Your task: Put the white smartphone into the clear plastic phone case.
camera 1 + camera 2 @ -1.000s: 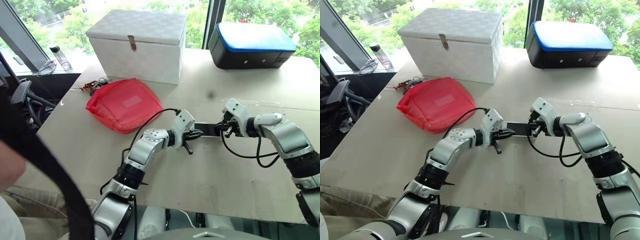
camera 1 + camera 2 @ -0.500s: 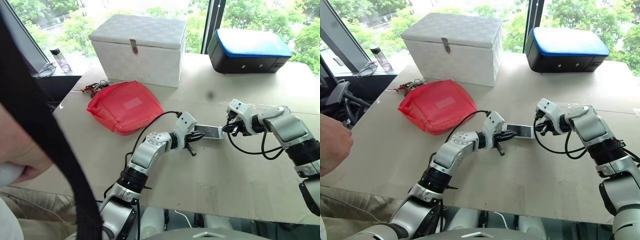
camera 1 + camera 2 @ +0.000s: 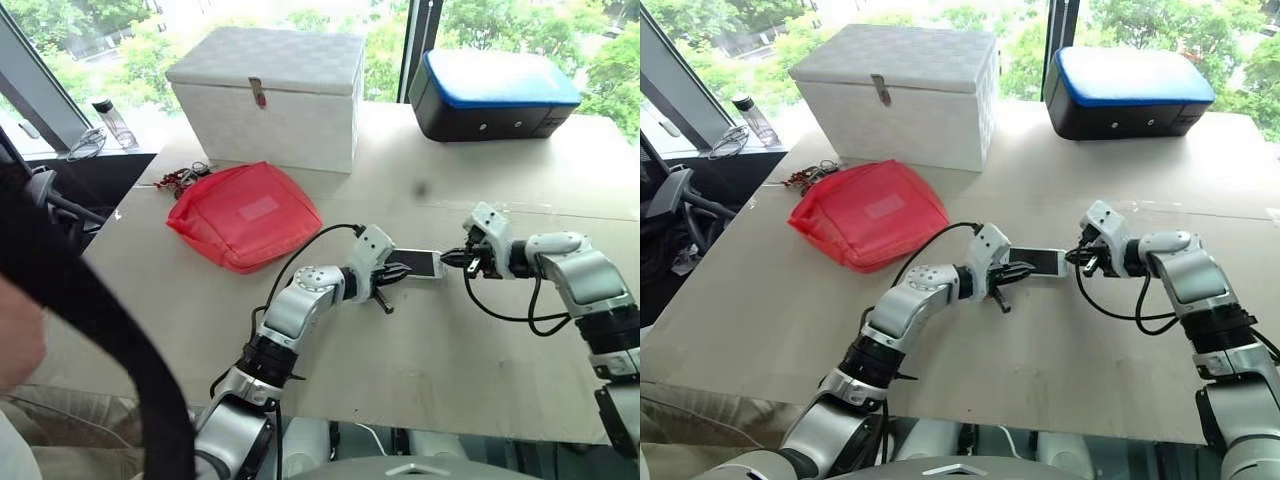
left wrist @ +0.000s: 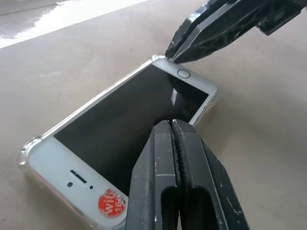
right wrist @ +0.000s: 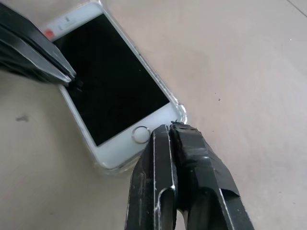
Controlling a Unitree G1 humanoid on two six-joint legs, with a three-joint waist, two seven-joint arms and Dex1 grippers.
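Note:
The white smartphone (image 3: 418,264) lies screen up on the table between my two grippers. The clear plastic phone case (image 4: 26,152) wraps it, its glossy rim showing at the corners (image 5: 180,113). My left gripper (image 3: 400,270) is shut, with its tips resting on the dark screen (image 4: 171,123) near the long edge. My right gripper (image 3: 447,259) is shut too, its tips (image 5: 170,127) touching the phone's home-button end. A red sticker sits on the phone's speaker end.
A red pouch (image 3: 245,212) lies left of the phone, with keys (image 3: 180,177) behind it. A white box (image 3: 270,95) and a black case with a blue lid (image 3: 495,95) stand at the back. A person and a black strap (image 3: 90,320) are at the left.
My right gripper has drawn back off the phone's right end and turned a little; only its tips touch that end now. The left gripper has kept its place. The camera has shifted.

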